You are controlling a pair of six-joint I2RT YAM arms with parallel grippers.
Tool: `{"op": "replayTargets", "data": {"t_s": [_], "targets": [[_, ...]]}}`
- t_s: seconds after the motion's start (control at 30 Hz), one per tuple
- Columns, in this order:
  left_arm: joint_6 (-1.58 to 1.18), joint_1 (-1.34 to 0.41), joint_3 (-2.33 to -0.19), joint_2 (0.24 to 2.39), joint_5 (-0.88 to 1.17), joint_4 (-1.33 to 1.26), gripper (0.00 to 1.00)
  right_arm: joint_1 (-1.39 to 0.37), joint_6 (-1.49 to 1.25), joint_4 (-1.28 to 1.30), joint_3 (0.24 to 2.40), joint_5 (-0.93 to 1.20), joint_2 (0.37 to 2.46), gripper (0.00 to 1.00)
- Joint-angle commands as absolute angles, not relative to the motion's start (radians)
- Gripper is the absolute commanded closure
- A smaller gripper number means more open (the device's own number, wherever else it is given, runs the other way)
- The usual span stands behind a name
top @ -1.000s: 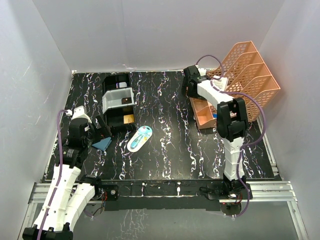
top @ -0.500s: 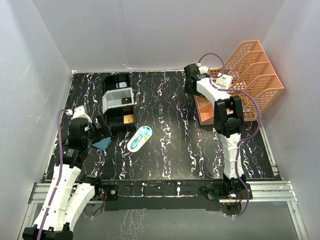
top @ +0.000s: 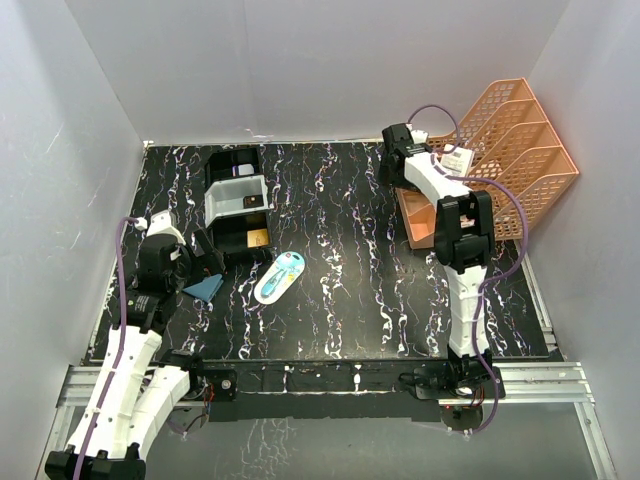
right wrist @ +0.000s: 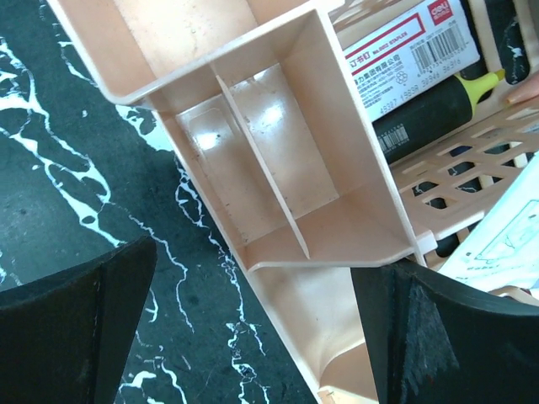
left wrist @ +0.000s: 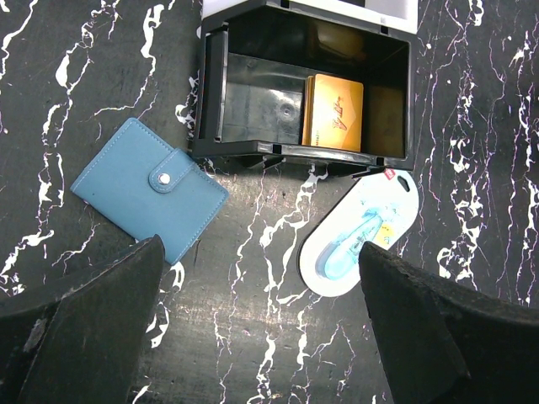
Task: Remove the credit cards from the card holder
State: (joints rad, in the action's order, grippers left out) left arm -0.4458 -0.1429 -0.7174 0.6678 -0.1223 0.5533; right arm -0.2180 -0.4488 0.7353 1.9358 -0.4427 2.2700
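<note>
Both open, empty: left tool [left wrist: 265,328], right tool [right wrist: 257,332]. Wallet [left wrist: 150,188] flat, snap fastened. Risk: a pinch may skid it across bench [left wrist: 101,67], unopened.

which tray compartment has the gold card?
The black end compartment nearest the arms of the black-and-white three-compartment tray, beside the closed teal-blue snap wallet; the gold plastic card lies in it.
</note>
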Motion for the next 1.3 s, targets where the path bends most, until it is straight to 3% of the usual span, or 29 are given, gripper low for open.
{"op": "replayTargets", "data": {"t_s": [0.0,0.2,0.43,0.6,0.83,1.27], "targets": [[-0.438,-0.136,-0.711,0.664,-0.110,0.543,0.01,-0.211,-0.405,0.672,1.967,-0.316,2.128,0.02],[-0.447,-0.136,-0.719,0.660,-0.130,0.555,0.01,-0.330,-0.448,0.561,1.753,-0.120,1.922,0.02],[-0.478,-0.135,-0.731,0.617,-0.233,0.597,0.01,-0.642,-0.675,0.254,1.389,0.028,1.761,0.02],[-0.512,-0.134,-0.738,0.570,-0.326,0.628,0.01,-0.856,-0.774,0.122,1.293,0.021,1.747,0.02],[-0.535,-0.133,-0.739,0.527,-0.387,0.648,0.01,-0.996,-0.832,0.035,1.251,0.013,1.768,0.02],[-0.535,-0.132,-0.737,0.545,-0.383,0.644,0.01,-1.035,-0.848,0.195,1.510,-0.043,2.019,0.02]]}}
